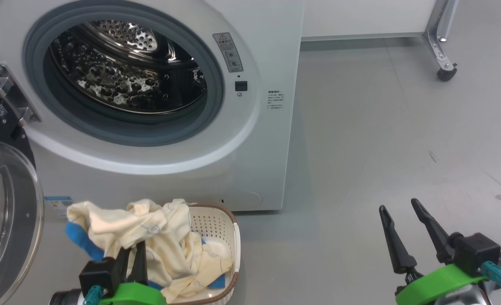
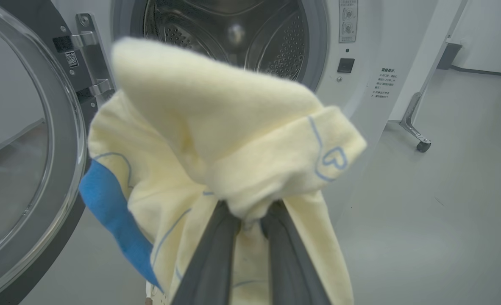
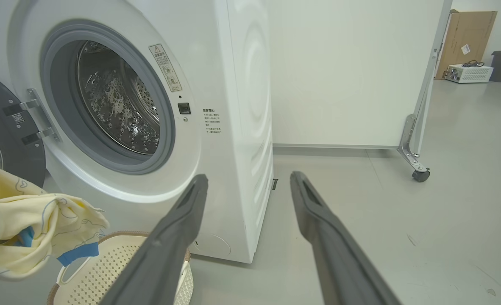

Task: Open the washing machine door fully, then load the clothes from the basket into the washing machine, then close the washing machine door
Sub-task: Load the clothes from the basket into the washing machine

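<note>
Left pincer [image 2: 250, 211] around clothes [image 2: 216, 127], above basket [image 1: 215, 224]

The head view looks steeply down from close in front of the washer [image 1: 250, 169], with the drum [image 1: 119, 72] at upper left and floor [image 1: 382, 148] beside the washer. The left wrist view sits low before the washer, facing its drum, with the clothes [image 2: 216, 127] right at the lens. The right wrist view looks level at the washer's front corner from farther off. All three share the drum and hinge [image 1: 13, 91].

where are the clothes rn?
Head view, lower left: the clothes hang from the left gripper over the basket, just in front of the washing machine.
</note>
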### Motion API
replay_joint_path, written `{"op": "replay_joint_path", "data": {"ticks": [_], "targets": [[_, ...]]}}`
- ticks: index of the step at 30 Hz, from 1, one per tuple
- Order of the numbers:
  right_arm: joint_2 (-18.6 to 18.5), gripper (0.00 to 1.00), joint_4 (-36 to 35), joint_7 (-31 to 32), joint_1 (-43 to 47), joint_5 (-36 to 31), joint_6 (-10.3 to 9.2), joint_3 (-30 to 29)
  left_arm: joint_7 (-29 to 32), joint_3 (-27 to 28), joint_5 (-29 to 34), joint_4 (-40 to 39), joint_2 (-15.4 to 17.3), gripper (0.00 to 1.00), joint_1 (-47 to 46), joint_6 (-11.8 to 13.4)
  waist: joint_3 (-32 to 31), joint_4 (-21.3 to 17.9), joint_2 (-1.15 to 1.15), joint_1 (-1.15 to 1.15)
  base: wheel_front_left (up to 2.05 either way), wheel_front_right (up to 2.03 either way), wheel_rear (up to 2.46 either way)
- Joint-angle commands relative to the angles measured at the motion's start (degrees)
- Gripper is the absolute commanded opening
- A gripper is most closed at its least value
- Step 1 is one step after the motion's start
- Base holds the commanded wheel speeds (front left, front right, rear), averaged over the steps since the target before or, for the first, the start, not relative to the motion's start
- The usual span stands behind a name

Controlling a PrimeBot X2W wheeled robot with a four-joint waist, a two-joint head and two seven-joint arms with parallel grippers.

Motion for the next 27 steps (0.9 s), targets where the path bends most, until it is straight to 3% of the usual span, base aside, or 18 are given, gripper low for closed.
{"op": "replay_joint_path", "data": {"ticks": [1,16,27], "targets": [[-0.52,1.0,-1.92,-0.16,-1.58,0.33,0.09,1.4,-0.24,2.05,-0.07,-1.66,1.04,0.0,-2.59,0.48,0.19,0.0,0.0,0.0,0.0,0.0,0.0],[-0.52,1.0,-1.51,-0.85,-3.09,0.97,0.09,2.58,0.31,1.48,-0.42,1.94,1.04,0.0,-7.89,-0.37,3.58,-0.52,0.0,0.0,0.0,0.0,0.0],[-0.52,1.0,0.45,-2.85,-7.18,2.55,0.09,4.99,5.57,3.33,-3.62,14.72,2.89,0.0,-21.48,-4.47,10.97,-5.47,0.0,0.0,0.0,0.0,0.0]]}}
